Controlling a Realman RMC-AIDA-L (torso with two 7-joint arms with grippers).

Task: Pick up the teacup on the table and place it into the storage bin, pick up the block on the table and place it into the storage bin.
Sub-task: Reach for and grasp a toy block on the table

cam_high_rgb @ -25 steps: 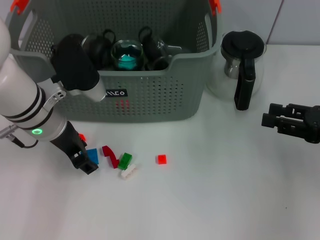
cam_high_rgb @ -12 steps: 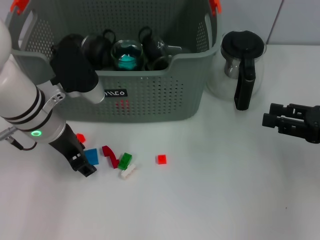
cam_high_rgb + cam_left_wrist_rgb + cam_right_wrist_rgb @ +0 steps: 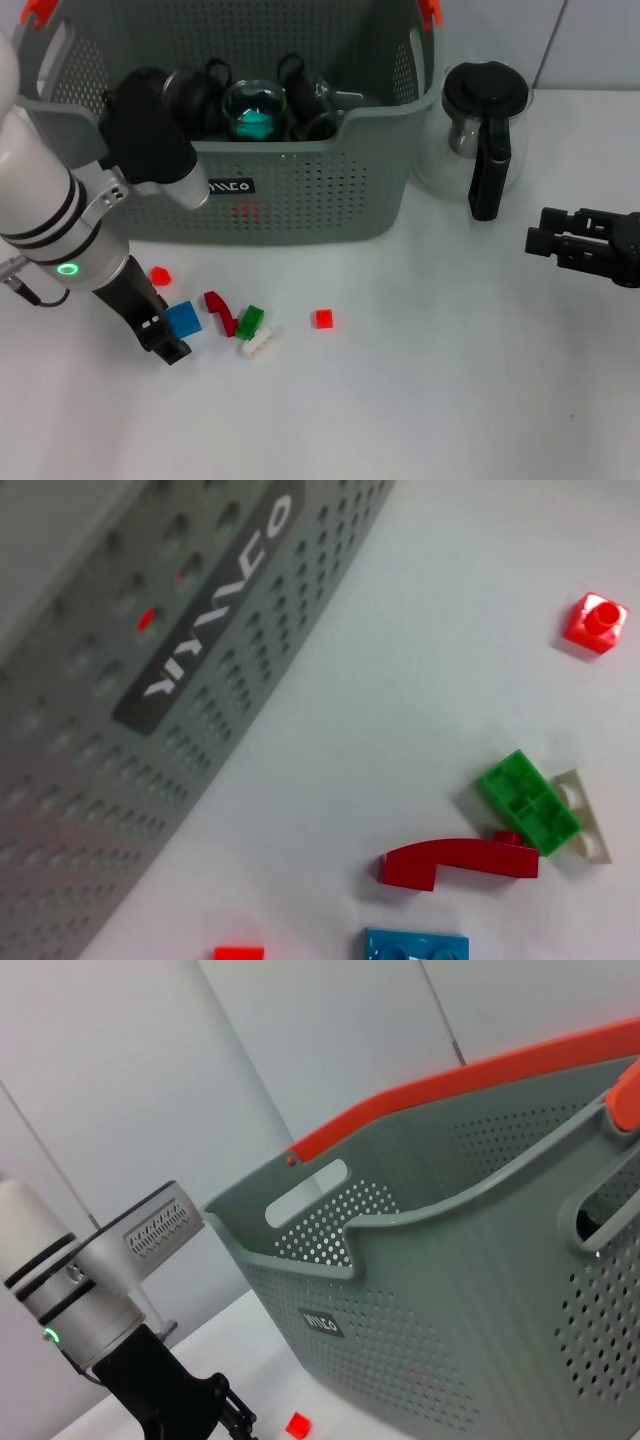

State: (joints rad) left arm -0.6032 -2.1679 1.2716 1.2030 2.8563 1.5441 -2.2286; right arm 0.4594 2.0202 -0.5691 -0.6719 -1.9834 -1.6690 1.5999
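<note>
While the right gripper (image 3: pixel 535 240) idles aside, the left gripper (image 3: pixel 170 348) angles down beside the blue block (image 3: pixel 183 319), jaws' state unclear.

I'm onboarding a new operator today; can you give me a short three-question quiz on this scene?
1. True or false: the green block lies inside the storage bin.
2. Which thing stands on the table to the robot's right of the bin? A) a kettle B) the glass coffee pot C) a bowl
3. Fill in: the left end effector is low over the table beside the ____ block.

Key: 1 false, it lies on the table in front of the bin; 2 B; 3 blue.
</note>
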